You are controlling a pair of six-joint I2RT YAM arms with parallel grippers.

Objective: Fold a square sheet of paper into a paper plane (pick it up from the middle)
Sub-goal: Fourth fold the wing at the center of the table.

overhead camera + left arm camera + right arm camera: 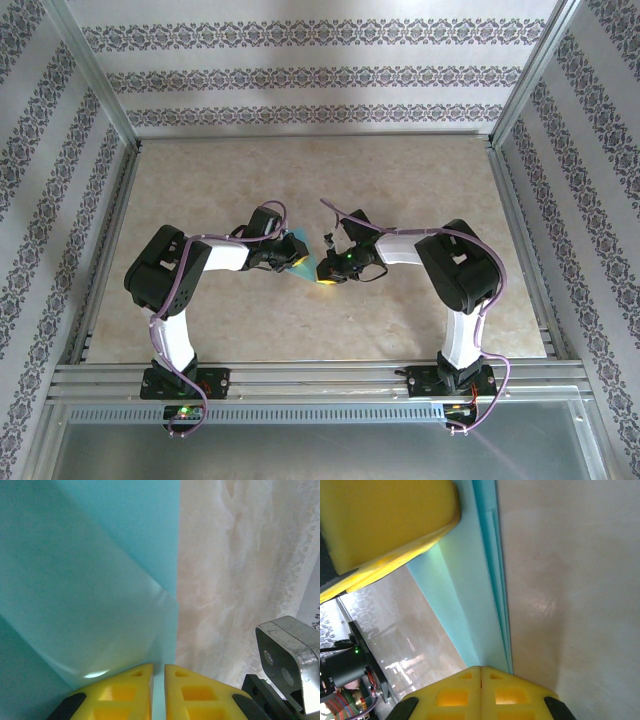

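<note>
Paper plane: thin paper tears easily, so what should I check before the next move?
1. Left pincer closed on the paper plane: not yet, blue paper shows through the gap between its fingers.
2. Right pincer shut: ok.
3. Right pincer pinching a layer: cannot tell.
4. Folded edges stacked evenly: ok, they run side by side.
5. Pincers clear of each other: ok, close but apart.

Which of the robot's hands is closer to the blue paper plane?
Left, but only just. The left hand is right over the paper plane, its fingers part open. The right hand is shut, its tips right at the plane's folded edge.
</note>
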